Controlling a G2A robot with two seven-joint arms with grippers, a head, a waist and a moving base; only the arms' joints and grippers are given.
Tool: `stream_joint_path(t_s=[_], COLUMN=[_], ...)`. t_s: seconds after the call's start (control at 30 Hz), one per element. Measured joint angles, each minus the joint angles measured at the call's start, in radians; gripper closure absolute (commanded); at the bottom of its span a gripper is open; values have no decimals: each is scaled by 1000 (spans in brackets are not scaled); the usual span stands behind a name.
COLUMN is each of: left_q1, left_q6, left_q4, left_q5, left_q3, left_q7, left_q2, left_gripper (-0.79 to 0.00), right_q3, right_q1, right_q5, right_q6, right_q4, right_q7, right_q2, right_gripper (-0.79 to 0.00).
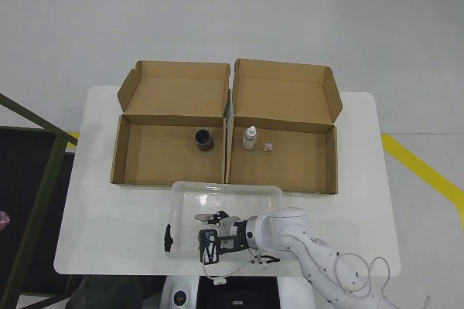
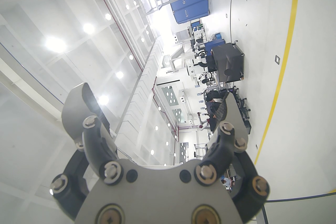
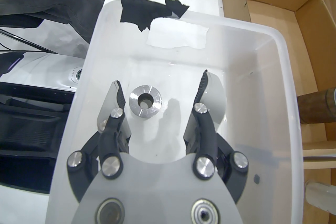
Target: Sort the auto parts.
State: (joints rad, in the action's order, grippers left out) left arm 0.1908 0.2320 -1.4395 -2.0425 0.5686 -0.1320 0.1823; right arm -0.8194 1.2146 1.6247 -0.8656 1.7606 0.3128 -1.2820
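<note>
Right claw (image 3: 161,79) is hovering open in the clear plastic tray (image 3: 265,33) at the worktop's (image 1: 100,232) near edge; silver metal bushing (image 3: 145,101) is lying off-centre on its floor, hard by one finger (image 3: 119,93), so centring before closing is looking wise.

A silver bushing (image 3: 145,101) with a centre hole lies flat on the floor of the clear tray (image 3: 231,51). A brown cylinder (image 1: 204,140) sits in the left box (image 1: 151,158). A white bottle (image 1: 250,138) and a small pinkish piece (image 1: 268,146) sit side by side in the right box (image 1: 301,166).
</note>
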Motion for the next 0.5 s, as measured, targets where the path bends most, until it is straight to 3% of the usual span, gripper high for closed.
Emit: stream_joint_path(t_s=[0.5], left_q1=[0], left_q6=[0], left_q4=[0], left_q5=[0], left_q3=[0], left_q7=[0], left_q2=[0], left_gripper=[-785], right_q3=[53], right_q1=[-46], right_q5=[-2], right_q6=[41], right_q4=[-105], right_q7=[7], right_q2=[-10], right_gripper=[-443])
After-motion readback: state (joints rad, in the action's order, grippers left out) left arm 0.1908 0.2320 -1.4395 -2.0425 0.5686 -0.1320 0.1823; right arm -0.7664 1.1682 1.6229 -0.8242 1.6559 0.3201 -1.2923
